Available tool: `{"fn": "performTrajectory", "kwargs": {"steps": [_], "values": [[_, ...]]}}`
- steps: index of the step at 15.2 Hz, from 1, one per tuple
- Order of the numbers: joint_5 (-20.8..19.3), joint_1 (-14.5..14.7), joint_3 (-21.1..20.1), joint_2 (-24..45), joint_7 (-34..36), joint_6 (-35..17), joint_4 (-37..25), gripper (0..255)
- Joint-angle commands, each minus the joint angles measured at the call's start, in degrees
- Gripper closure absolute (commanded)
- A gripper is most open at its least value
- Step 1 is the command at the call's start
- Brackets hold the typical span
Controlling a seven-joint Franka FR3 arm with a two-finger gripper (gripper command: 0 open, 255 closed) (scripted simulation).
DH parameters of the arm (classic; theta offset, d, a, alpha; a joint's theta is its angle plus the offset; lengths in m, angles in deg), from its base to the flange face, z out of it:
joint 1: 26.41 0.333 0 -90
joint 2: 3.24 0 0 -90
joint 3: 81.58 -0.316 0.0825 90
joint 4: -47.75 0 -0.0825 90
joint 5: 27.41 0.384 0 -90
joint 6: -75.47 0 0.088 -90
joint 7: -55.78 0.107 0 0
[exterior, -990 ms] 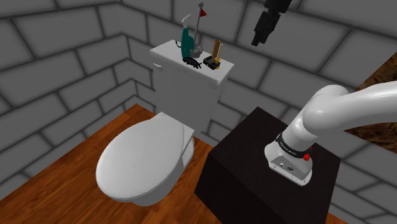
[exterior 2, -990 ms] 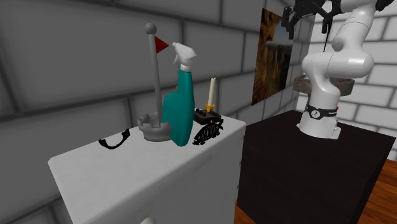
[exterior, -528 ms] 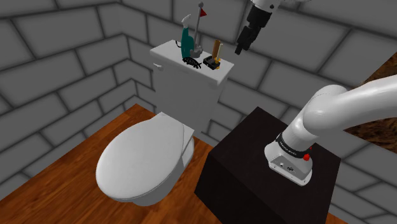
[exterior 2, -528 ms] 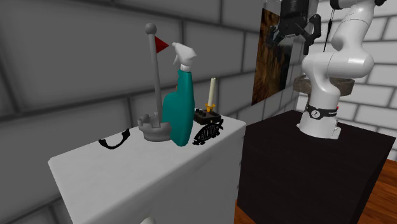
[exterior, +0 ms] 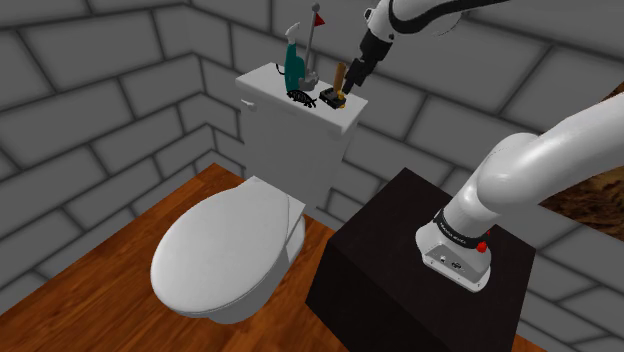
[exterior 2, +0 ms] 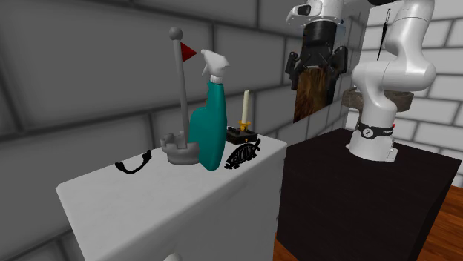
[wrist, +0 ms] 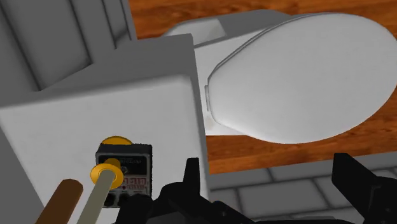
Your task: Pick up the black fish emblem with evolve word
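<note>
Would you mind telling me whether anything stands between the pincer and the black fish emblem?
Yes: the small black box with its upright stick stands on the tank lid roughly below the open pincer, between it and the fish emblem.

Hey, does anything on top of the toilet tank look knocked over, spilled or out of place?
Nothing stands out. The spray bottle, flag stand and the stick on its black box stand upright on the tank lid; the fish emblem lies flat beside the box, near the lid's edge. No spill shows.
</note>
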Motion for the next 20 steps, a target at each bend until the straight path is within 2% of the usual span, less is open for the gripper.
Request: {"fn": "performTrajectory", "kwargs": {"steps": [1, 6, 11, 13, 14, 20], "values": [[0.64, 0.41, 0.62, 3.30, -1.65, -4.88, -0.29, 0], [4.12, 2.03, 2.28, 13.67, -6.71, -15.78, -3.71, 0], [10.69, 3.44, 3.35, 24.52, -13.84, -24.27, -9.72, 0], [14.06, 3.43, 3.13, 28.88, -17.21, -26.89, -12.83, 0], [14.50, 3.30, 2.97, 29.45, -17.65, -27.21, -13.27, 0], [18.70, 2.79, 1.84, 32.68, -21.37, -31.10, -12.34, 0]]}}
